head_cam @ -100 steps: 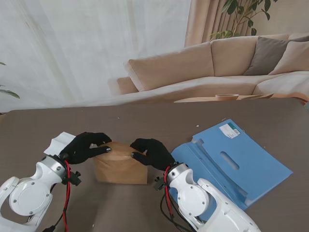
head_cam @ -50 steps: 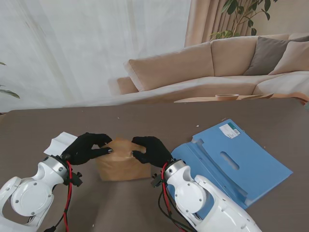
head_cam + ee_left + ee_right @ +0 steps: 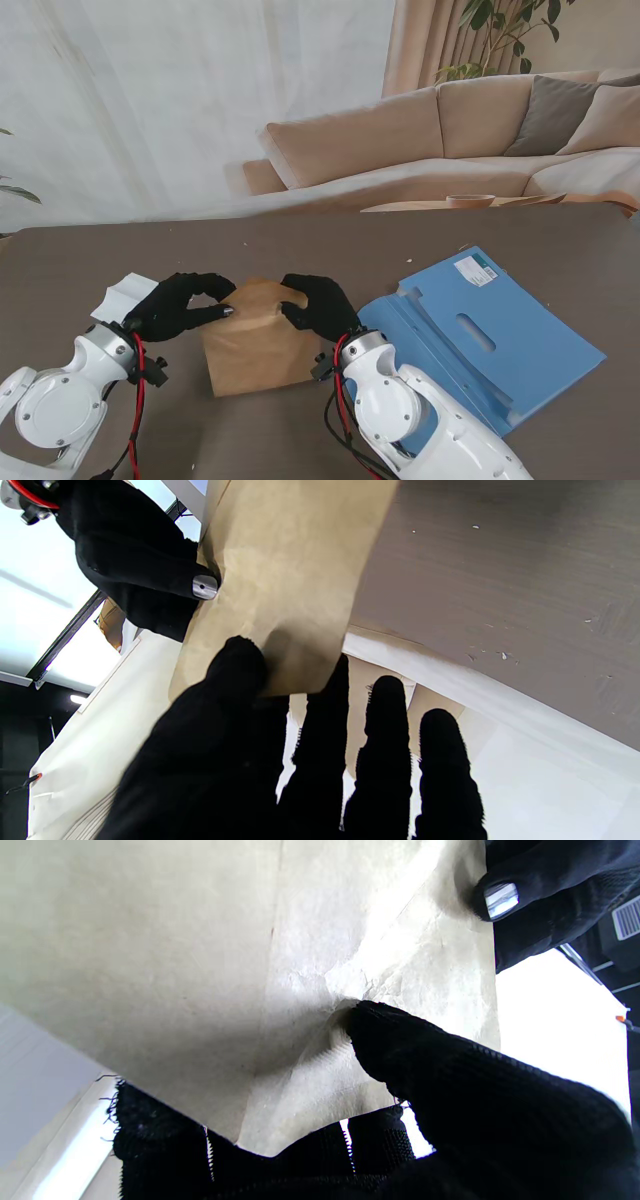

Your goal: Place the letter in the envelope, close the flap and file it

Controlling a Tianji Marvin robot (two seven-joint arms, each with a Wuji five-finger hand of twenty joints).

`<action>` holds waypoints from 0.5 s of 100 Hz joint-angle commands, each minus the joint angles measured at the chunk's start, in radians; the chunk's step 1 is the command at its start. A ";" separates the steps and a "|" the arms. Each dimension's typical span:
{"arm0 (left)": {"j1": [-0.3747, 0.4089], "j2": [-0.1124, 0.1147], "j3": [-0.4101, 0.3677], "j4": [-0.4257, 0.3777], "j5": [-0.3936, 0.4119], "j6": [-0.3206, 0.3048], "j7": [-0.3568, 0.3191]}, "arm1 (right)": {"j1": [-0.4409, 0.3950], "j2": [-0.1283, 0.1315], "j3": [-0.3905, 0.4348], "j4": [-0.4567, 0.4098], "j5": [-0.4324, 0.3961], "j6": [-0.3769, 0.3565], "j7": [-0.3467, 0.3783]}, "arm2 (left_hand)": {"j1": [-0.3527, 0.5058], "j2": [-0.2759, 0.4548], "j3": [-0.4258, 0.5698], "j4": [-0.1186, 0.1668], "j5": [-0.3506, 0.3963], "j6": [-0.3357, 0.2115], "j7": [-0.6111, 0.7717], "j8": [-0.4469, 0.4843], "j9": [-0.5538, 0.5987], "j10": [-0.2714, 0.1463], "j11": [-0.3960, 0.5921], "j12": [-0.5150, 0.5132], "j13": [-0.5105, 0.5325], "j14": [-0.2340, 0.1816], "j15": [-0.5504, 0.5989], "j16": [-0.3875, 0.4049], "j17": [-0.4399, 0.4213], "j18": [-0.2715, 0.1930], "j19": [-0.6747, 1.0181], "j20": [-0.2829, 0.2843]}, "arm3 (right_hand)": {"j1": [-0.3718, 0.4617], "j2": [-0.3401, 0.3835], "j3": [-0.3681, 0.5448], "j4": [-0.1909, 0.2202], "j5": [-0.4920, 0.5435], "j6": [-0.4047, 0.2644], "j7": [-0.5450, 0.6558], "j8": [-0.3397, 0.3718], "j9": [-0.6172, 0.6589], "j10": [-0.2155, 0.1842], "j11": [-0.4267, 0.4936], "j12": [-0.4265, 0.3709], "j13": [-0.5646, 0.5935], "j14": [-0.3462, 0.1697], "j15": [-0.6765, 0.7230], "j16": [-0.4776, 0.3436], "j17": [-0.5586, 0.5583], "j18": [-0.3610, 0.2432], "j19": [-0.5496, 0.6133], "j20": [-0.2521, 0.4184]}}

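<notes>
A brown paper envelope [image 3: 258,340] hangs between my two black-gloved hands above the table, its far edge raised and its face toward me. My left hand [image 3: 180,305] pinches its left far corner between thumb and fingers, as the left wrist view shows on the envelope [image 3: 285,585]. My right hand [image 3: 318,305] pinches the right far corner, thumb pressed into the crumpled paper [image 3: 310,1005]. A white sheet, probably the letter [image 3: 125,297], lies on the table just left of my left hand. The blue file folder [image 3: 480,335] lies open to the right.
The brown table [image 3: 330,250] stretches away from me to its far edge. Beyond it stand a beige sofa [image 3: 450,130], a curtain and a plant. Small white specks dot the table top.
Both hands have lifted the envelope's far edge higher and tilted it upright, so more of its face now shows toward me. The folder and white sheet have not moved.
</notes>
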 commanded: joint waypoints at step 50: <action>-0.094 0.016 -0.077 0.095 0.281 -0.023 -0.027 | -0.066 -0.020 0.044 -0.032 -0.027 0.042 -0.071 | -0.236 0.014 0.121 0.036 -0.205 -0.030 -0.196 -0.116 -0.311 -0.088 -0.159 -0.166 -0.195 -0.102 -0.280 -0.109 -0.066 -0.063 -0.302 0.018 | 0.051 0.001 0.020 0.004 0.035 -0.044 0.087 -0.008 0.038 0.003 0.012 -0.011 0.023 0.007 0.018 0.010 0.007 0.011 0.063 0.010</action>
